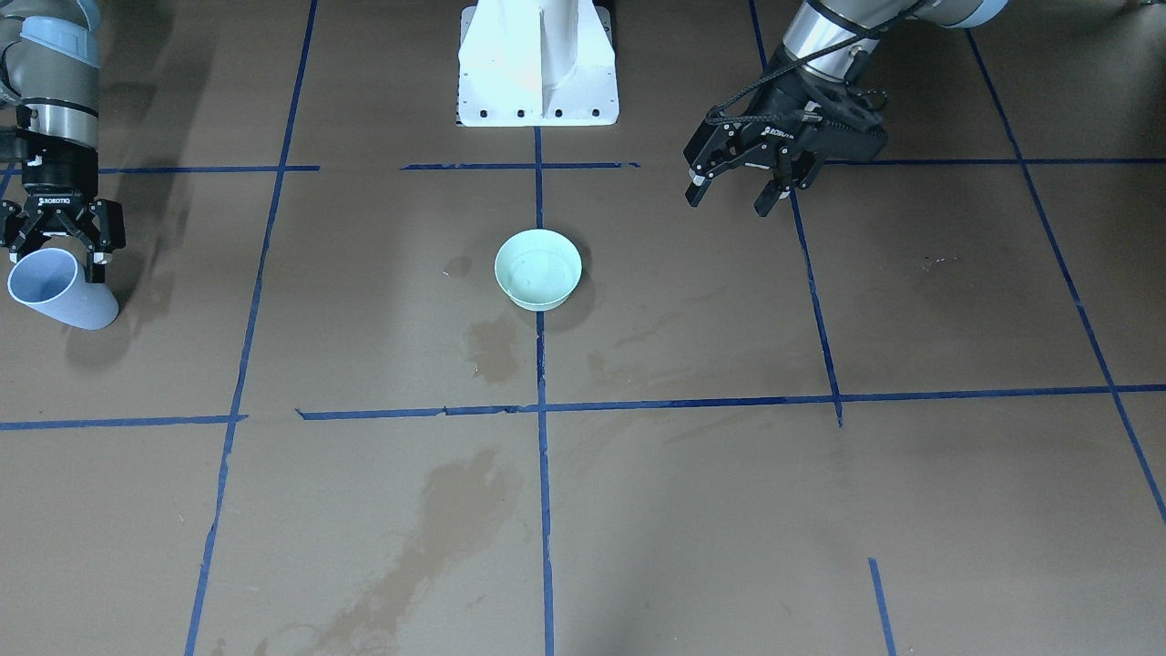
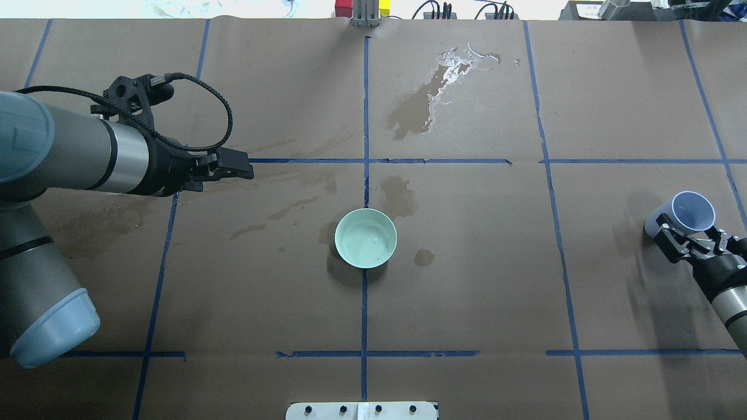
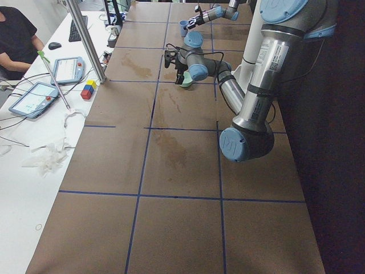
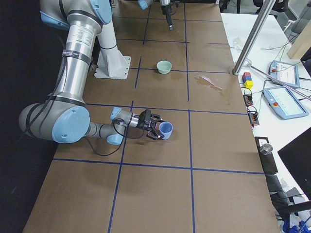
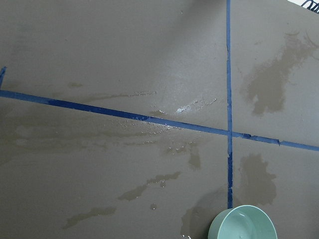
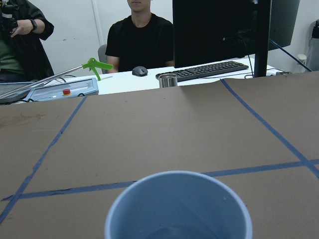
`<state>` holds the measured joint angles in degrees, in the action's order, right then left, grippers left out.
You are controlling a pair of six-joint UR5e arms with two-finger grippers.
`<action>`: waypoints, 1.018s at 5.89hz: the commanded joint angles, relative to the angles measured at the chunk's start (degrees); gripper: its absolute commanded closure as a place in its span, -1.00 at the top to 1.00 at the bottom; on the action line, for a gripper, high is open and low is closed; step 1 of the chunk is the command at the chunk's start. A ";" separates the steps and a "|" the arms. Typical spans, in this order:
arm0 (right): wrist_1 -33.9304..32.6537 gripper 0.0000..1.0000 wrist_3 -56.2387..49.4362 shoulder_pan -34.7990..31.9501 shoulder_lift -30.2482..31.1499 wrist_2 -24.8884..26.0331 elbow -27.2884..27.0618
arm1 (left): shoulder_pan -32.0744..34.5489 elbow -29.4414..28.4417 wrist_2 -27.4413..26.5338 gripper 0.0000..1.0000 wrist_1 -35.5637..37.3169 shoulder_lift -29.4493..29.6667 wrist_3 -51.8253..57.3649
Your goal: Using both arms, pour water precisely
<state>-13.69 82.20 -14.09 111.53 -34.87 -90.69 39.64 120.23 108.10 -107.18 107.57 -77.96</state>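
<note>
Brown table (image 1: 911,301): right gripper (image 1: 56,260) is open at upright cup (image 1: 68,296); left gripper (image 1: 729,202) hovers spread.

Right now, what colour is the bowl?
The bowl is pale green, clearest in the overhead view.

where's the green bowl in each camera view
Front-facing: bowl at centre.
Overhead: bowl at centre.
Exterior left: bowl top centre, small.
Exterior right: bowl upper centre.
Left wrist: bowl bottom right, cut off.
Right wrist: not in it.
Shared landmark: the blue tape line under the bowl.
</note>
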 commanded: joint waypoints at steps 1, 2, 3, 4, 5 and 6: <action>0.06 1.00 -0.03 2.12 1.05 0.07 -0.10 | 0.00 0.18 0.00 1.00 0.13 0.01 0.00; 0.06 1.00 -0.03 3.27 1.49 -0.19 -0.10 | 0.00 0.09 0.00 1.00 0.22 0.01 0.00; 0.15 1.00 -0.03 3.80 2.98 -1.93 -1.15 | 0.00 0.18 0.00 1.00 0.22 0.01 0.00; 0.15 1.00 -0.03 3.98 5.86 -4.82 -3.25 | -0.09 0.18 0.00 1.00 0.22 0.01 0.00; 0.24 1.00 -0.11 4.07 7.98 -8.33 -4.66 | -0.09 0.09 0.09 1.00 0.22 0.01 0.09; 0.24 1.00 -0.72 3.98 10.87 -11.67 -8.24 | -0.09 0.09 0.09 1.00 0.22 0.01 0.09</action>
<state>-13.47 81.91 -10.11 119.78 -43.31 -96.05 39.56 120.35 108.17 -106.96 107.58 -77.89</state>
